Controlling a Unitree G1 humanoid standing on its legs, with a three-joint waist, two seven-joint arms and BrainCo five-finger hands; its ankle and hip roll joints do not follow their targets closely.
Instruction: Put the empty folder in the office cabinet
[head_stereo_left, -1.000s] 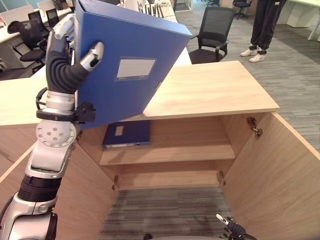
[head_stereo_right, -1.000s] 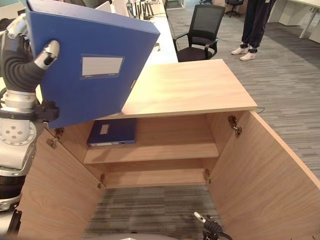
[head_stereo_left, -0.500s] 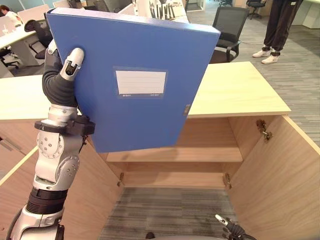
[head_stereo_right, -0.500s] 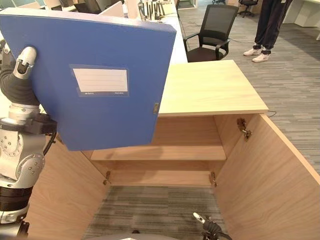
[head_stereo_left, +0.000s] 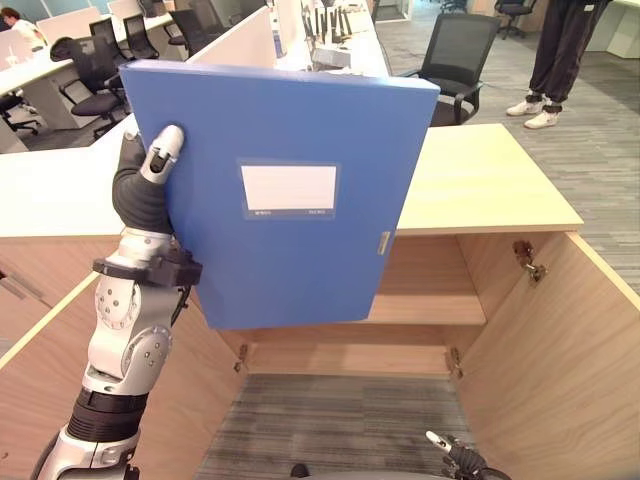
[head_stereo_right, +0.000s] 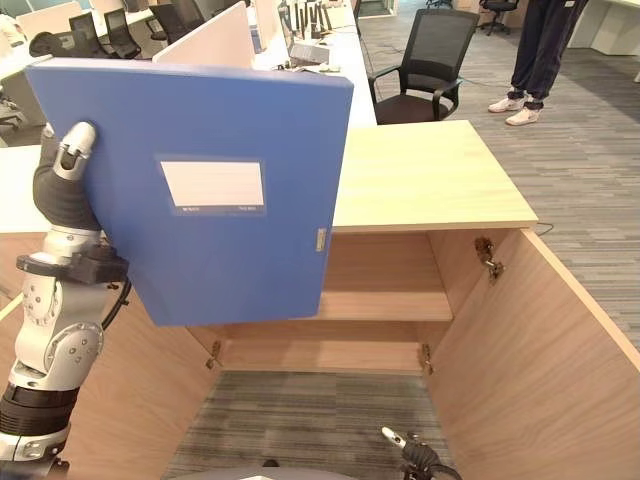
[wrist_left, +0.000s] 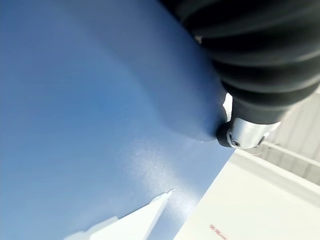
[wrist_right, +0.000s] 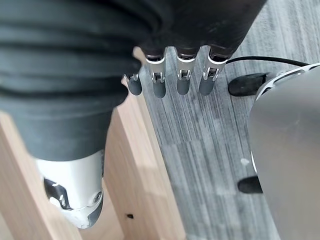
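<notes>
1. Your left hand (head_stereo_left: 150, 175) grips the blue folder (head_stereo_left: 285, 190) by its edge, thumb curled over the front.
2. The folder hangs upright before the open cabinet (head_stereo_left: 500, 190), above its shelf (head_stereo_left: 425, 308).
3. Your right hand (wrist_right: 170, 82) hangs low beside the cabinet, fingers relaxed, holding nothing.

The folder (head_stereo_left: 285, 190) stands up in the middle left of the frame, in front of the open cabinet (head_stereo_left: 500, 190). The left hand (head_stereo_left: 150, 175) is on its left edge. An office chair (head_stereo_left: 458, 60) and a person's legs (head_stereo_left: 560, 50) are at the upper right, behind the cabinet. The right hand (wrist_right: 170, 75) hangs low over the floor (wrist_right: 200, 150).
</notes>
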